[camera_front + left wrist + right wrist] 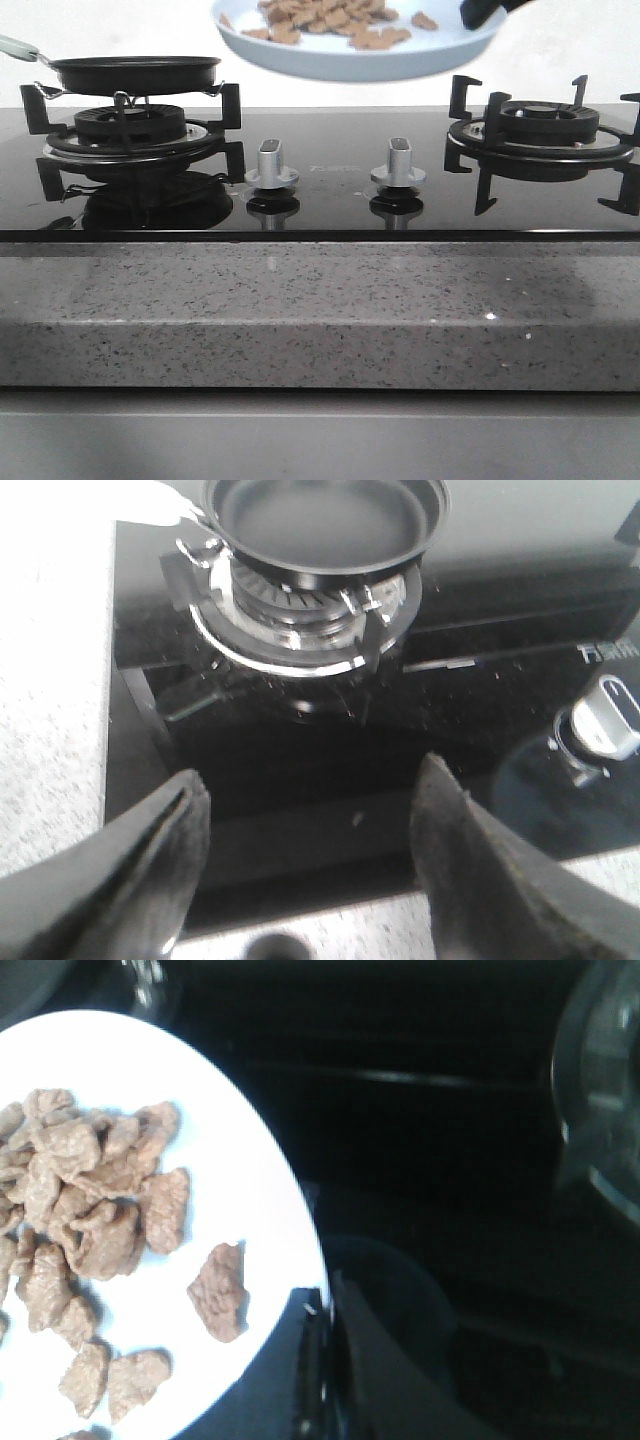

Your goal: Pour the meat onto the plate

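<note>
1. The right end effector (482, 12) grips the plate (330, 62) rim, holding it above the stove.
2. The meat (90, 1220) lies heaped on the plate.
3. The left end effector (310, 870) is spread wide, holding nothing.

Left gripper (310, 870) black, broad tapered jaws, worn matte surface

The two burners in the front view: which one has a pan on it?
The left burner carries the black frying pan. The right burner has only its bare grate, with nothing standing on it.
</note>
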Controlling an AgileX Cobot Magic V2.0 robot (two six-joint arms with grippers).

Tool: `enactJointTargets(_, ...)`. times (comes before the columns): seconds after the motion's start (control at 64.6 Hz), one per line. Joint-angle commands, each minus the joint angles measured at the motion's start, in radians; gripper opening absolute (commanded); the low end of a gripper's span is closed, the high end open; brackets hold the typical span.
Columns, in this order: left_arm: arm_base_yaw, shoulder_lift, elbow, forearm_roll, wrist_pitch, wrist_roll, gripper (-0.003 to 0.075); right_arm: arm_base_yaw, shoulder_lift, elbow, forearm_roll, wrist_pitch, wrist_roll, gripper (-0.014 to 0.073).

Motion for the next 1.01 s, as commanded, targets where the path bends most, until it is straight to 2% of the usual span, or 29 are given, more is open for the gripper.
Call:
enactJointTargets(0.0,-0.007,-0.013,-0.027,-0.017,-0.057,-0.01,0.044,-0.032,0.026,-0.125,0.021,-0.012,-0.01,-0.0068)
enactJointTargets(0.232,-0.007,-0.013,-0.027,-0.015,-0.061,-0.01,0.044,-0.074,0.211,-0.358,0.02,0.14,-0.011,-0.0068)
enactJointTargets(0.48,-0.007,-0.013,-0.027,-0.015,-0.068,-0.01,0.044,-0.07,0.399,-0.558,0.021,0.219,-0.018,-0.0068)
enactJointTargets(0.727,-0.007,-0.013,-0.027,-0.015,-0.069,-0.01,0.044,-0.061,0.517,-0.642,0.028,0.205,-0.017,-0.0068)
enactJointTargets(0.99,-0.007,-0.013,-0.027,-0.015,-0.069,-0.01,0.044,-0.06,0.568,-0.65,0.027,0.167,-0.017,-0.0068)
